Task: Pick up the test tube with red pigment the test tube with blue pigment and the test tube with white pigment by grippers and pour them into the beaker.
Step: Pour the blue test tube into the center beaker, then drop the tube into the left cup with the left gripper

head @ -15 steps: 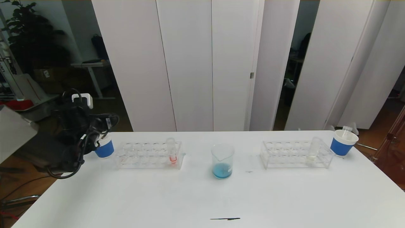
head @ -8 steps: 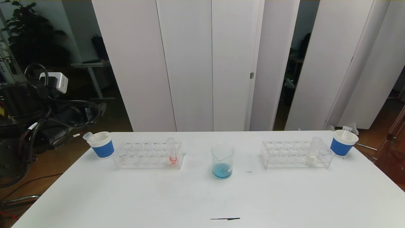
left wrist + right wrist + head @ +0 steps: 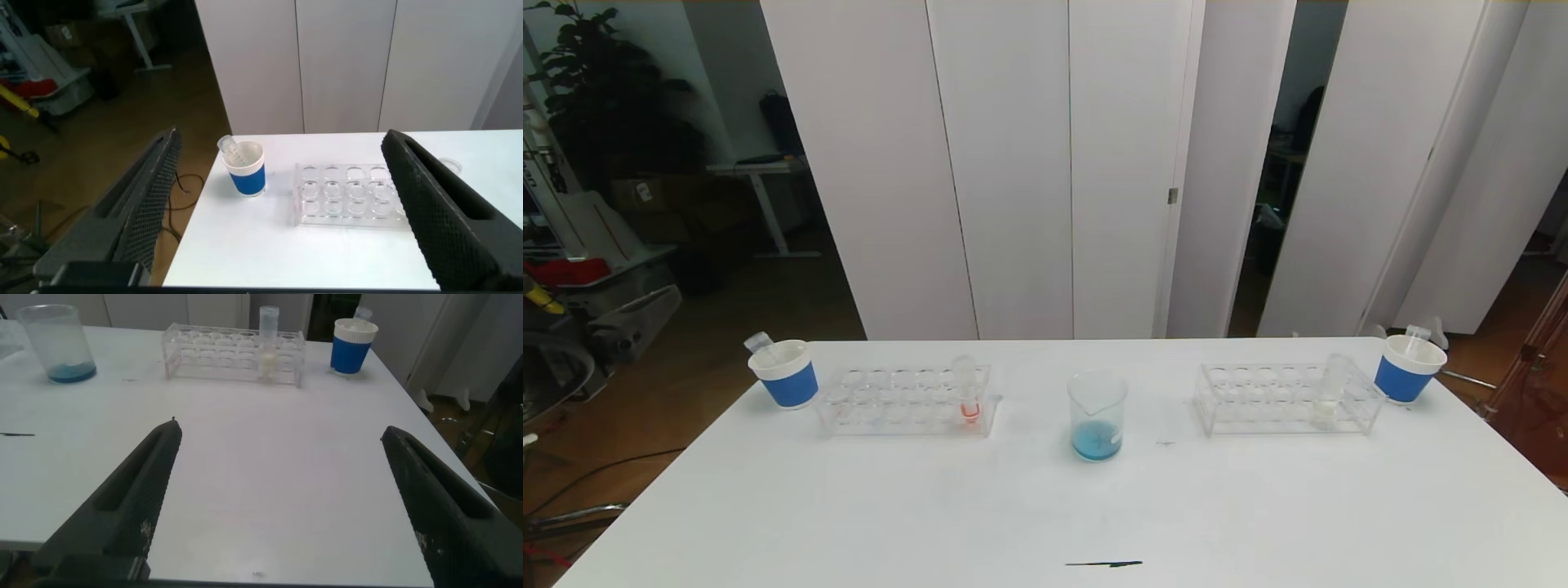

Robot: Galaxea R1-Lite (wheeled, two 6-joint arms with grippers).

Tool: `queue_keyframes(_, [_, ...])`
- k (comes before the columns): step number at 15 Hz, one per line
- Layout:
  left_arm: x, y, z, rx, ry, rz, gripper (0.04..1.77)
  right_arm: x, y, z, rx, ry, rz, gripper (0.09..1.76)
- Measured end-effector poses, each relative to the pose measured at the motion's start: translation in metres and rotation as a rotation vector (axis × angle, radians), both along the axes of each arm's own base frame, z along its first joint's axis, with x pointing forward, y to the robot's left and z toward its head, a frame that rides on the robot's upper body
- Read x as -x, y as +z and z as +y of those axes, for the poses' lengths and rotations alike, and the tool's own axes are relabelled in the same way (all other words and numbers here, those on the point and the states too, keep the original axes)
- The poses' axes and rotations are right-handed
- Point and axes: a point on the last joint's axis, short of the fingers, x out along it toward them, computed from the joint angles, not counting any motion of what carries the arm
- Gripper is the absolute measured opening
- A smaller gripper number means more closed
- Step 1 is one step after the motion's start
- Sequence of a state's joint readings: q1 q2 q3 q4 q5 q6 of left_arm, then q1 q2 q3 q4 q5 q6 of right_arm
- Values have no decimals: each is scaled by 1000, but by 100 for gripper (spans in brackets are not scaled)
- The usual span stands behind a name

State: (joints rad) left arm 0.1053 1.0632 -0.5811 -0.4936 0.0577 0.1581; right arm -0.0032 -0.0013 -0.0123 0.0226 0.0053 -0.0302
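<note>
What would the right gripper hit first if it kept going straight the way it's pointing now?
Probably the clear rack holding the test tube with white pigment. The open right gripper faces it across bare table, though depth is hard to judge.

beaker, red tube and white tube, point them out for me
beaker (image 3: 1098, 416), head view, on its glass wall above the blue liquid
red tube (image 3: 969, 408), head view, on its red lower end
white tube (image 3: 267, 363), right wrist view, on its cream lower end

far edge, left: paper cup (image 3: 783, 374) beside a clear rack (image 3: 907, 399)
far edge, right: second rack (image 3: 1286, 398), second cup (image 3: 1408, 368) at the corner
centre: beaker (image 3: 1098, 416) between racks
near half of tabletop (image 3: 1045, 514): open
</note>
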Motion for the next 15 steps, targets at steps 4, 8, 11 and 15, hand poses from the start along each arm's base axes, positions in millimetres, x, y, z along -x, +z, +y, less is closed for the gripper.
queue_keyframes(4, [69, -18, -12, -41, -57, -53, 175, 0, 0, 0, 0, 0, 0, 175])
queue_keyframes(8, [126, -48, -15, -79, -104, -70, 175, 0, 0, 0, 0, 0, 0, 175])
queue_keyframes(11, [156, -72, -15, -77, -116, -66, 175, 0, 0, 0, 0, 0, 0, 175])
queue_keyframes(15, [178, -104, -16, -71, -151, -73, 175, 0, 0, 0, 0, 0, 0, 175])
